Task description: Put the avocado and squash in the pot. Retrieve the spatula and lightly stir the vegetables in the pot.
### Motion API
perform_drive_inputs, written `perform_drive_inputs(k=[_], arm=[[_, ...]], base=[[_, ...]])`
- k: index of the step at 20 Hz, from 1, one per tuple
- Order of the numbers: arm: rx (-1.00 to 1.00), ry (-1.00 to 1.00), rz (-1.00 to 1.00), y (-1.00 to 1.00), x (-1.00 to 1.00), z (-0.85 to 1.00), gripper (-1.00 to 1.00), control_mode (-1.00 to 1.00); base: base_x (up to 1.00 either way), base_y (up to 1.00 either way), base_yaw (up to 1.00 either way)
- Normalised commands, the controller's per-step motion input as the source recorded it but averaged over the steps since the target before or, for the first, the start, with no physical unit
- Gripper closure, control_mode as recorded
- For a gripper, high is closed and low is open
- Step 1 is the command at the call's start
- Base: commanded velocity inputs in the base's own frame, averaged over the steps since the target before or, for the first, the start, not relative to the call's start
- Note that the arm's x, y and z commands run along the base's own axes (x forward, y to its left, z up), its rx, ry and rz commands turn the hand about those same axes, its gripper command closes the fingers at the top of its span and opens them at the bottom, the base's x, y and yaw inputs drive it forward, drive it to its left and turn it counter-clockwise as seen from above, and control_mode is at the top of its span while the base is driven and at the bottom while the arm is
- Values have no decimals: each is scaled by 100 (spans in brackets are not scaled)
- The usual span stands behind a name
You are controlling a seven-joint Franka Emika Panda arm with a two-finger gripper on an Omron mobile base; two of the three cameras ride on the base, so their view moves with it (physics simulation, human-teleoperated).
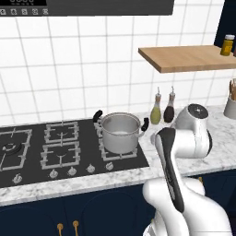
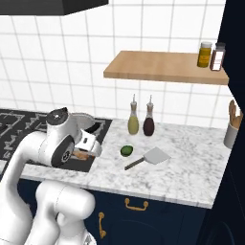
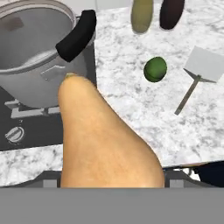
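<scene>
Marble table by the hob: jaws clamped on the squash (image 3: pixel 103 140), whose tip risks clipping the pot (image 3: pixel 37 57) rim.

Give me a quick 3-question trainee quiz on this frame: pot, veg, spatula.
1. True or false: the avocado already lies inside the pot.
2. Which thing does the hand carry? A) the spatula B) the squash C) a bottle
3. Fill in: the spatula lies flat on the marble ______, beside the avocado.

Key
1. False. It sits on the counter, in front of the two bottles.
2. B. In the hand view the tan squash juts out from the hand toward the pot's near black handle.
3. counter
</scene>
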Motion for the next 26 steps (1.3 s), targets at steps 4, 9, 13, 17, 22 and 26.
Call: perform_drive_inputs(k=[4,9,13,17,22,26], arm=[[-9,7,0,80,16,100,100,-100],[-7,8,0,63,84,74,100,-100],[-2,12,0,9,100,-16,100,-100],[-3,23,0,16,100,-66,100,-100],[-7,15,0,26,100,-50,100,-100],[-4,10,0,1,94,-44,100,-100]], base=[[0,0,0],[0,0,0],[0,0,0],[0,0,0],[0,0,0],[0,0,0]])
